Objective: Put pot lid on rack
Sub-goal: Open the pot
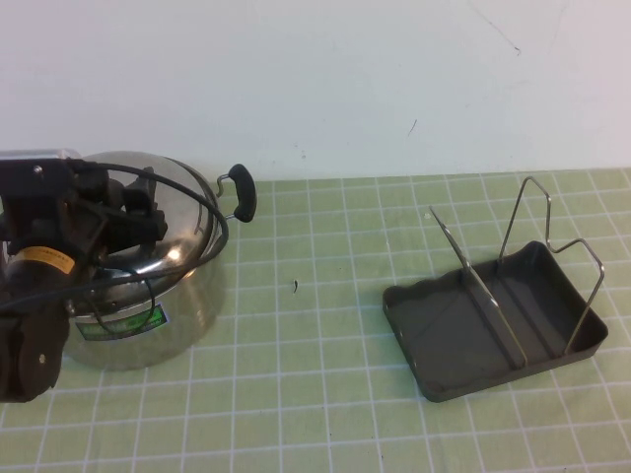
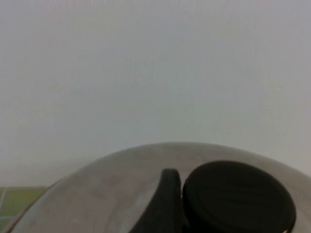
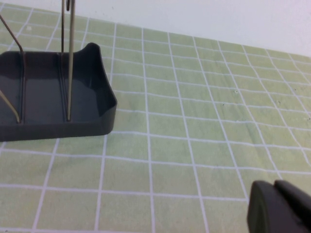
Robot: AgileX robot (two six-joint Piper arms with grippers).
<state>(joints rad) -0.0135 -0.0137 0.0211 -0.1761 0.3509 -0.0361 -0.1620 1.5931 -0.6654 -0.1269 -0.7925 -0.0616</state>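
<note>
The pot lid (image 1: 177, 202), shiny domed steel, sits on the steel pot (image 1: 148, 325) at the left of the table. My left gripper (image 1: 148, 225) is over the lid, shut on its black knob (image 2: 238, 199); one finger (image 2: 165, 204) presses against the knob's side and the other is out of frame. The lid's dome (image 2: 107, 189) fills the bottom of the left wrist view. The rack (image 1: 498, 315), a dark grey tray with silver wire loops, stands empty at the right, also in the right wrist view (image 3: 53, 97). My right gripper (image 3: 274, 194) is shut, low over the mat, apart from the rack.
The pot has a black side handle (image 1: 243, 192) pointing toward the rack and a green label (image 1: 123, 323). A green checked mat (image 1: 315, 394) covers the table. A white wall (image 1: 325, 79) rises behind. A small dark speck (image 1: 295, 286) lies between pot and rack.
</note>
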